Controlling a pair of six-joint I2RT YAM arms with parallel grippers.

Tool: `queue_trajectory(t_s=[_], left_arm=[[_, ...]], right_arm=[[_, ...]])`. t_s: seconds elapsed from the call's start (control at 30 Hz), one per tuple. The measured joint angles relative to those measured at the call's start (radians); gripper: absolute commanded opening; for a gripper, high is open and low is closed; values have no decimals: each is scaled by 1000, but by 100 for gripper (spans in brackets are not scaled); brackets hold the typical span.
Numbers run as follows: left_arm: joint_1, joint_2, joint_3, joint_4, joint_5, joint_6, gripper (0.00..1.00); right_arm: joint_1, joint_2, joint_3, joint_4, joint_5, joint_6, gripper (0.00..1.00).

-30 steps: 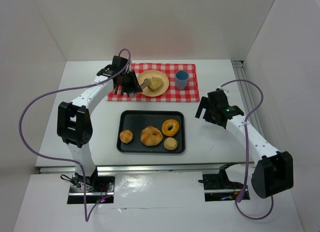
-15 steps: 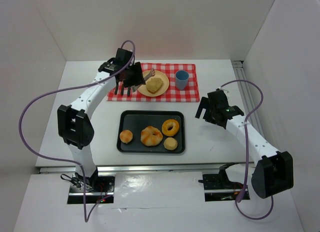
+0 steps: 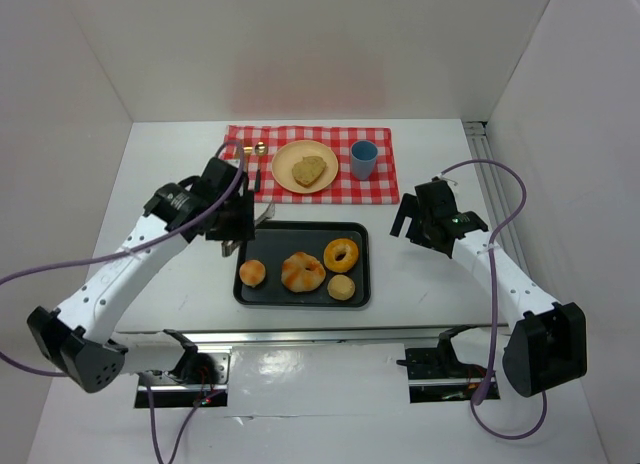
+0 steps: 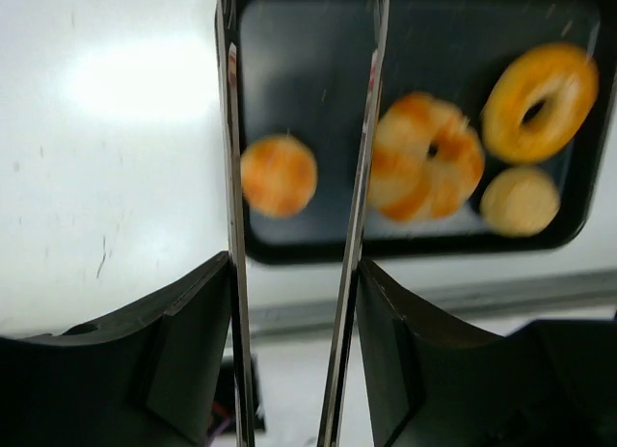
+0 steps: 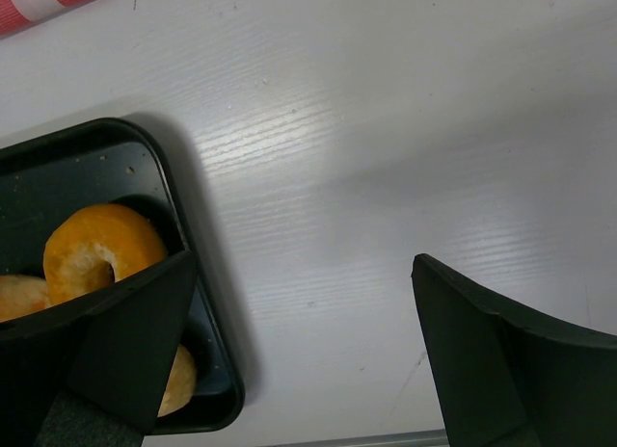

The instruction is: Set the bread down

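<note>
Swung back from the plate since half a second ago, the left arm now stretches high across the white table (image 3: pixel 170 189), its elbow out to the left and its wrist over the left end of the black rectangular metal tray (image 3: pixel 300 231); the left gripper (image 3: pixel 238 222) points down at the tray, its fingers (image 4: pixel 193 302) pressed to the outer sides of thin metal tongs (image 4: pixel 361 177), whose blades stand apart with nothing between them. Below the tongs, the left wrist view shows the small round orange bun (image 4: pixel 279 174) framed between the two blades. Well away from that gripper, the tan slice of bread (image 3: pixel 309 170) lies flat on the round yellow plate (image 3: pixel 281 165), which sits on the red-and-white checked cloth (image 3: pixel 382 187) at the far side of the table, beside a blue cup (image 3: pixel 363 159). Bent at the elbow, the right arm holds the right gripper (image 5: pixel 304 262) with fingers wide apart over bare table just right of the tray. White panels close in the table on three sides
</note>
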Motion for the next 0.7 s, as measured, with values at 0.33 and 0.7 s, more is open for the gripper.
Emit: queue_trajectory(t_s=[0.33, 0.7], left_arm=[[-104, -140, -106, -217, 8, -111, 63], [-166, -165, -211, -256, 47, -166, 61]], right_arm=[[0, 6, 0, 2, -14, -1, 100], [0, 18, 0, 2, -31, -8, 100]])
